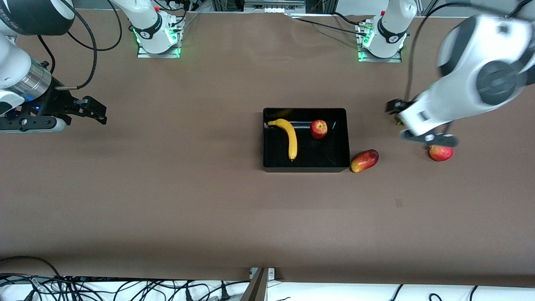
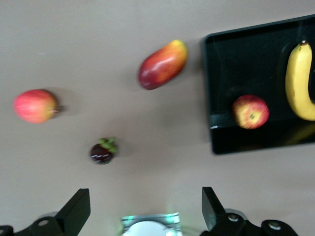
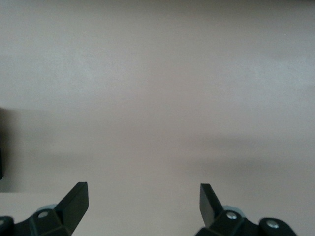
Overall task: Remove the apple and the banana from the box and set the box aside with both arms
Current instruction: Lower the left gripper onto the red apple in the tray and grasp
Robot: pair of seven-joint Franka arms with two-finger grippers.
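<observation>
The black box (image 1: 326, 151) stands mid-table. In it lie the yellow banana (image 1: 289, 140) and a red apple (image 1: 319, 128). My left gripper (image 1: 413, 125) hangs open and empty over the table toward the left arm's end, near a red pomegranate (image 1: 441, 153). The left wrist view shows its open gripper (image 2: 143, 210), the box (image 2: 246, 64), the banana (image 2: 299, 81), the apple in the box (image 2: 250, 111) and the loose pomegranate (image 2: 34, 105). My right gripper (image 1: 100, 113) waits open and empty at the right arm's end, with only bare table under it in its wrist view (image 3: 143, 202).
A red-yellow mango (image 1: 364, 160) lies on the table against the box's near corner; it also shows in the left wrist view (image 2: 163, 64). A small dark mangosteen (image 2: 102, 151) lies between the mango and the loose pomegranate, mostly hidden under the left hand in the front view.
</observation>
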